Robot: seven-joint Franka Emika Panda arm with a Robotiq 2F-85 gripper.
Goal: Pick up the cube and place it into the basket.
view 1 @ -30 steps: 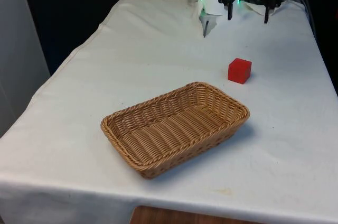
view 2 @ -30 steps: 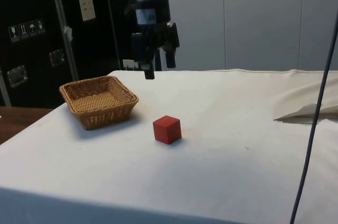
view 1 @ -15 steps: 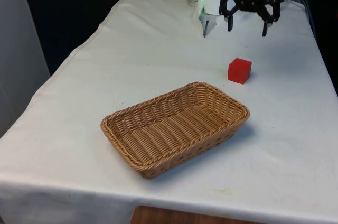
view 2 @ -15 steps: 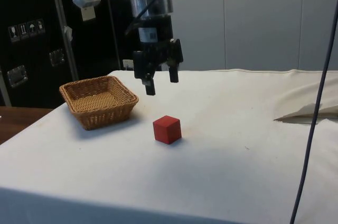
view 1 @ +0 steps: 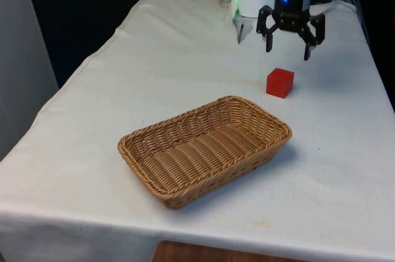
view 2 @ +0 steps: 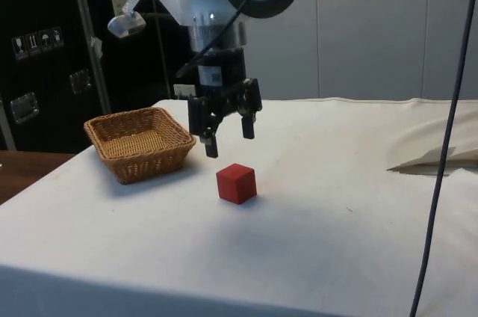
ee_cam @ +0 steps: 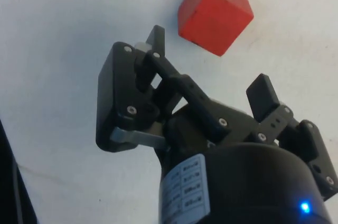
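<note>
The gripper hangs spread wide a bit above and behind the red cube, probably so both fingers can drop around it, while the cube sits on the cloth near the basket.

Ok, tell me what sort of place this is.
Probably a robotics lab test bench. A table under a white cloth holds just a red cube and a woven wicker basket, with the black two-finger gripper open above the cube.
</note>
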